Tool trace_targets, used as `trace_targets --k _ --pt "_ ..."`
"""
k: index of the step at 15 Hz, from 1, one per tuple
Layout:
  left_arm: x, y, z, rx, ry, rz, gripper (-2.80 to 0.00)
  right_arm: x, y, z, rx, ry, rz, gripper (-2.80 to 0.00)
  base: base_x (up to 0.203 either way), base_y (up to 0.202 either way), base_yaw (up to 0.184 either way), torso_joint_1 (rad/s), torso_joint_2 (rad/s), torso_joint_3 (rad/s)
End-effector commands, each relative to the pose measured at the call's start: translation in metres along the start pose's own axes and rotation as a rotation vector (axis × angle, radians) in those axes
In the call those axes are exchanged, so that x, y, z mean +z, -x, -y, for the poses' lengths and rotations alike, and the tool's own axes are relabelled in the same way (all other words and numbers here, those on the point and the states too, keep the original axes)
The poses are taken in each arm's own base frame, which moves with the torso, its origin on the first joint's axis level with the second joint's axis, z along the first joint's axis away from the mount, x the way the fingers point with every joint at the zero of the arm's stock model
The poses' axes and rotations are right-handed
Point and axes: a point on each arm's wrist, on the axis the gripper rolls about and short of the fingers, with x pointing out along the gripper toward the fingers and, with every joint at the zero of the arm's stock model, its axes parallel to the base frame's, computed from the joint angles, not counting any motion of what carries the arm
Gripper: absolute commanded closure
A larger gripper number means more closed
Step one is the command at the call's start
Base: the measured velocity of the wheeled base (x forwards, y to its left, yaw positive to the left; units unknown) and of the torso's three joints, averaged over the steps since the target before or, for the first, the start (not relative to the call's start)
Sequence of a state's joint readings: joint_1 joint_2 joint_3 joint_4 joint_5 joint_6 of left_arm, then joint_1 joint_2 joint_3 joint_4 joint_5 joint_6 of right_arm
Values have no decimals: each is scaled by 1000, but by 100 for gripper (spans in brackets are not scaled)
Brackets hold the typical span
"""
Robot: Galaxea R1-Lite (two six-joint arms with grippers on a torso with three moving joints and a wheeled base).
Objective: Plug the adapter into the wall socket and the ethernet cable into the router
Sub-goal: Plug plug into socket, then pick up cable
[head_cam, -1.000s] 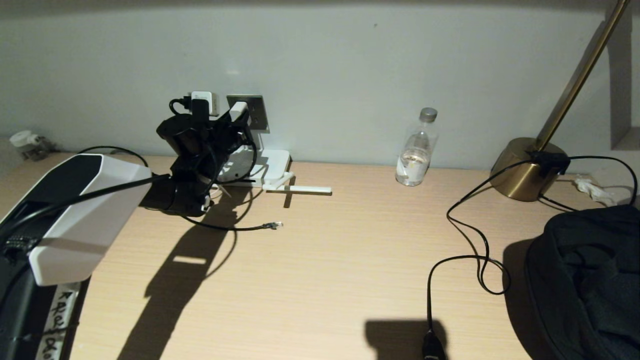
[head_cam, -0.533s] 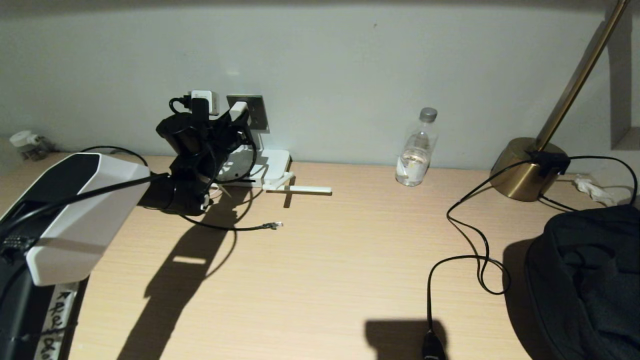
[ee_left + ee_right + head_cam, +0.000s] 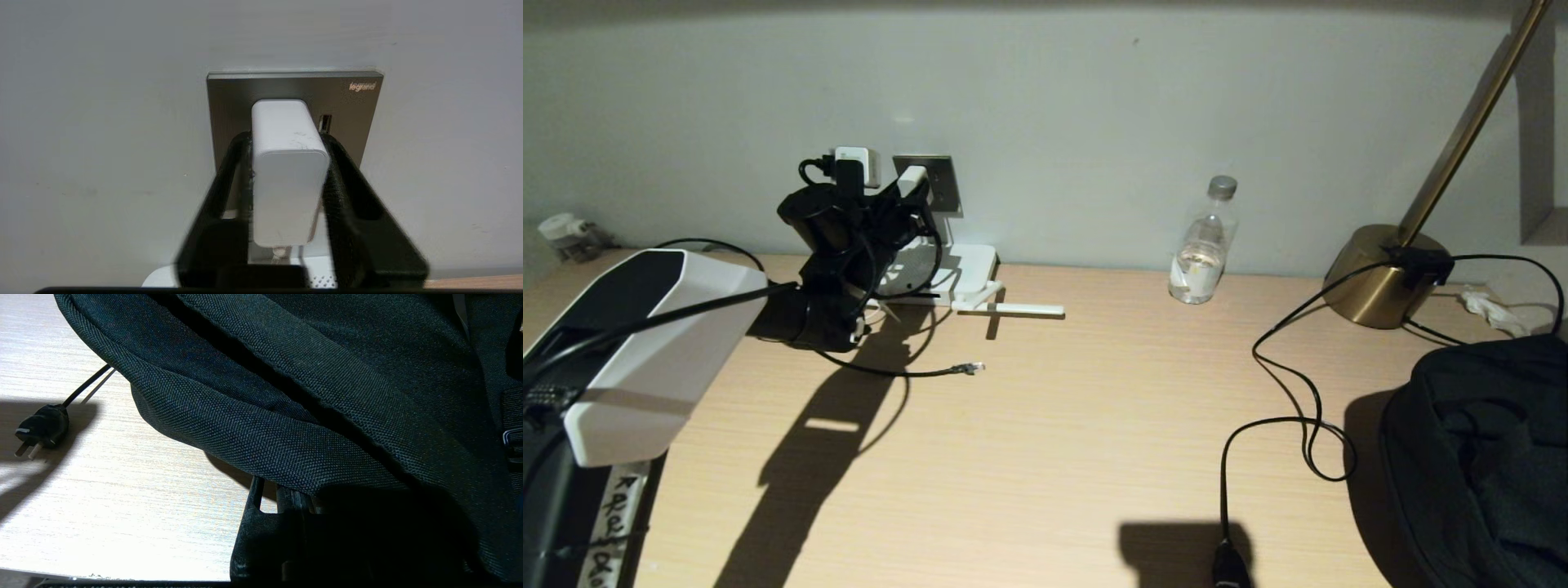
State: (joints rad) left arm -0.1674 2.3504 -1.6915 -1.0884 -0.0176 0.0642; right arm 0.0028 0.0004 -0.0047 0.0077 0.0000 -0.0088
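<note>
My left gripper point(image 3: 905, 194) is raised at the wall, shut on the white adapter point(image 3: 286, 163), one black finger point(image 3: 341, 171) on each side. The adapter's far end rests against the grey wall socket point(image 3: 355, 102), with its thin white cord hanging below. In the head view the adapter point(image 3: 913, 178) sits on the wall socket point(image 3: 946, 186). The flat white router point(image 3: 968, 273) lies on the table under the socket, one antenna point(image 3: 1021, 309) stretched out. The ethernet cable's clear connector point(image 3: 969, 368) lies loose on the table in front of the router. My right gripper point(image 3: 278, 498) sits low under a black bag.
A white camera point(image 3: 858, 166) with a black lead sits on my left wrist. A water bottle point(image 3: 1203, 245), a brass lamp base point(image 3: 1380, 278) and its black cord point(image 3: 1282, 384) with plug point(image 3: 39, 430) are to the right. A black bag point(image 3: 1478, 457) fills the front right.
My left arm's white housing has shifted very slightly to the left. The gripper and adapter stay at the socket; nothing else has moved.
</note>
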Motion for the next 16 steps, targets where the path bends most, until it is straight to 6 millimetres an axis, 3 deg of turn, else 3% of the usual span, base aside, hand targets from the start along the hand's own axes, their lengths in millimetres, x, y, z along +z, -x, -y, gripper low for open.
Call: trace_targets --k 1,7,10,13,16 --pt "2 0 0 1 0 6 -280 0 0 0 0 0 0 0 0 0 0 0 0 0" --pt "2 0 0 2 0 10 -280 0 0 0 0 0 0 0 0 0 0 0 0 0" --pt "14 0 -1 5 -1 29 -280 0 0 0 0 0 0 0 0 0 0 0 0 0" --pt "58 9 -4 9 -3 83 -280 0 0 0 0 0 0 0 0 0 0 0 0 0" --pt "112 42 -7 8 -8 84 -280 0 0 0 0 0 0 0 0 0 0 0 0 0"
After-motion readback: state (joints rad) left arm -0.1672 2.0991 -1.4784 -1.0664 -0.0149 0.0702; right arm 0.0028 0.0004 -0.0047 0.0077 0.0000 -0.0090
